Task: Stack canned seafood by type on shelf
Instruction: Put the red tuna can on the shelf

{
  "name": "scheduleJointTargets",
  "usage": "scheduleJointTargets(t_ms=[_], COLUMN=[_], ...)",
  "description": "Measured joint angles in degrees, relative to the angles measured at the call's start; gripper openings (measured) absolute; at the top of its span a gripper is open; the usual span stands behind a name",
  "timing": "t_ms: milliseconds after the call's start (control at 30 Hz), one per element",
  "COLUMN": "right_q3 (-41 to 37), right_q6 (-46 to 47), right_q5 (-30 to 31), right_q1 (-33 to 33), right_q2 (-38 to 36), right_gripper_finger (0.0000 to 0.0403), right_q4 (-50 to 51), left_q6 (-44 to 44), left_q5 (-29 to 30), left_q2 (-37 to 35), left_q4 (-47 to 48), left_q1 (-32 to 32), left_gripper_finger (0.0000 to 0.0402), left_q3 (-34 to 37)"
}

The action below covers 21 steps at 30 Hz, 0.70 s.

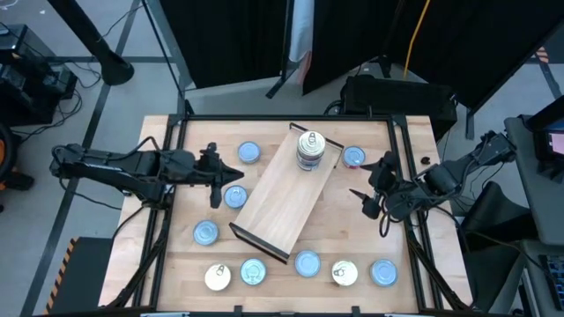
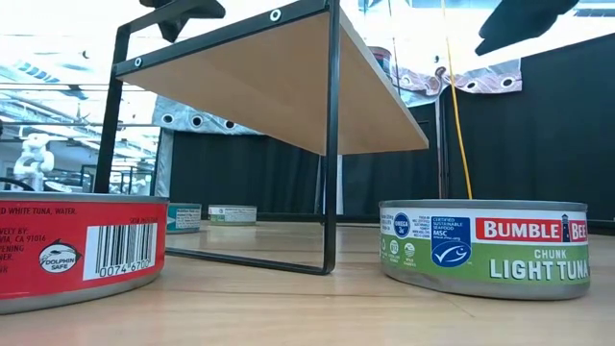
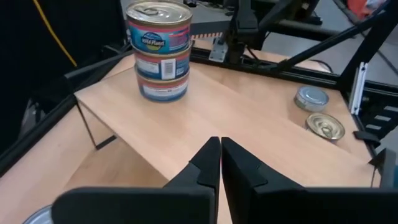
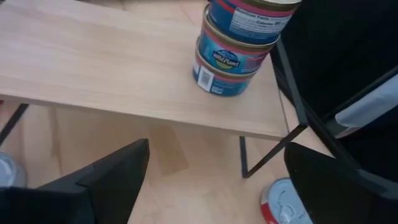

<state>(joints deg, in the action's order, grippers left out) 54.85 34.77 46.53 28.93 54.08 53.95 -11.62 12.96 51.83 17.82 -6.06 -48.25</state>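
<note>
My left claw is clenched on nothing, hovering off the shelf's left long side with a blue-topped tin just beside it. My right claw hangs released near the desk's right edge. A stack of tins stands at the shelf's far end. I judge I should reopen the left claw, centre it over that tin, then start a blue stack well apart from the existing one.
</note>
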Motion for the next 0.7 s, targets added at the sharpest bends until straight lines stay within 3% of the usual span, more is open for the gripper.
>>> scheduleJointTargets(t_ms=[200, 400, 633, 700], right_q3=[0.0, -0.8, -8.2, -10.1], right_q6=[-2.8, -0.1, 3.8, 4.2], right_q5=[0.3, 7.8, 3.4, 0.6], right_q1=[-3.2, -7.6, -15.1, -17.1], right_q2=[-0.1, -0.1, -0.3, -0.3], right_gripper_finger=[0.0254, 0.0138, 0.0018, 0.0006], right_q4=[-0.3, -0.8, 1.1, 1.3], left_q6=[-0.1, -4.0, -3.4, -2.0], left_q5=[2.6, 7.7, 9.1, 9.1], left_q2=[-0.2, -0.2, -0.2, -0.2], left_q4=[0.5, 1.1, 2.4, 2.5], left_q1=[-0.1, -1.3, -3.1, -3.3], left_gripper_finger=[0.0015, 0.0015, 0.0015, 0.0015], left_q3=[0.2, 0.2, 0.2, 0.2])
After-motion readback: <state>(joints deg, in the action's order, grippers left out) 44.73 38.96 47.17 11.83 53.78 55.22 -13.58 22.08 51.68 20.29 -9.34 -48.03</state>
